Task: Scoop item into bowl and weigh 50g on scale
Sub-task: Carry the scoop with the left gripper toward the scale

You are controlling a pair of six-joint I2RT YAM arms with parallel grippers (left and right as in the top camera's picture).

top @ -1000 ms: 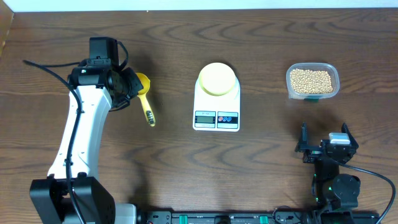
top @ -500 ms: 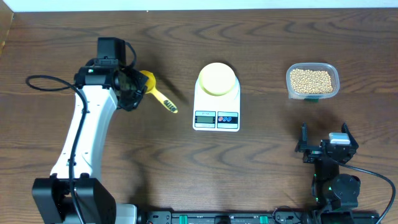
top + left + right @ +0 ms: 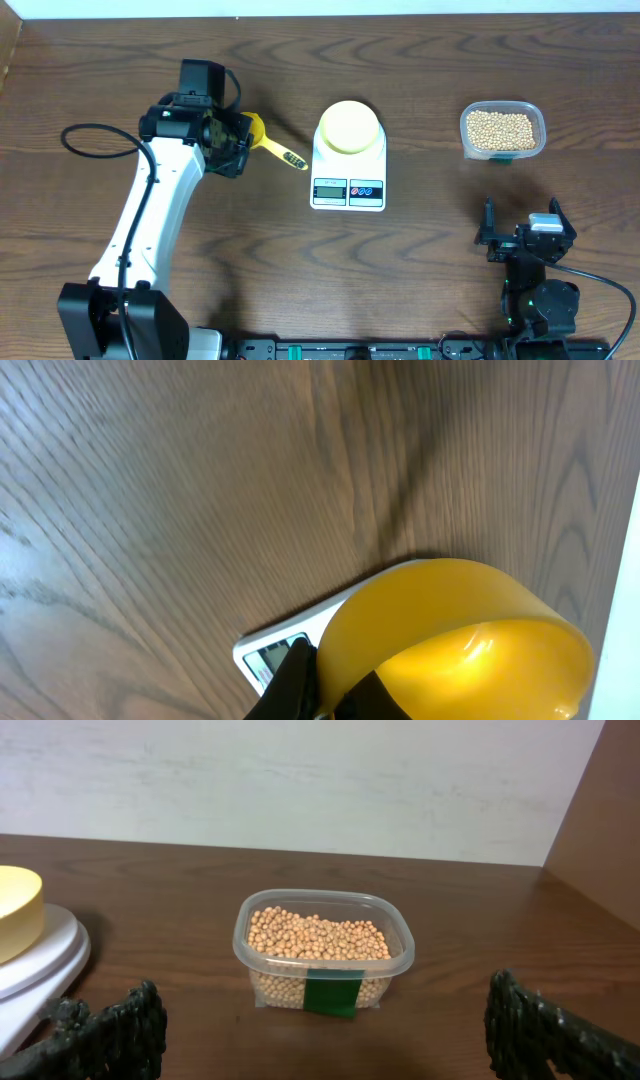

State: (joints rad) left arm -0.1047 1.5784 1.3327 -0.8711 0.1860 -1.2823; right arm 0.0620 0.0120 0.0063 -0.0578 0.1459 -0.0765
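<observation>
the left gripper (image 3: 238, 141) is clamped tight on the yellow scoop (image 3: 262, 137), holding it above the surface (image 3: 420, 290) just left of the scale (image 3: 348, 185). from the overhead view the grip looks to sit at the cup end, with the handle poking out toward the scale; the left wrist view shows a dark finger (image 3: 292, 678) pressed against the cup wall, though exactly how much of it is pinched is hard to tell. the pale yellow bowl (image 3: 349, 126) sits centred on the scale's platform and looks empty. the beans (image 3: 500, 127) are all in the clear tub (image 3: 502, 131), well apart on the far side of the scale. the right gripper (image 3: 522, 226) is spread wide, holds nothing, and faces the tub from near the front edge. the main risk is the grip: a hold on a smooth curved cup could slip or twist when the scoop digs into the beans, and the handle leads the way rather than the cup. crossing to the tub, the protruding handle could clip the bowl and shove it off centre or knock it from the scale. a light tub may also slide or tip when pushed, since nothing steadies it.
</observation>
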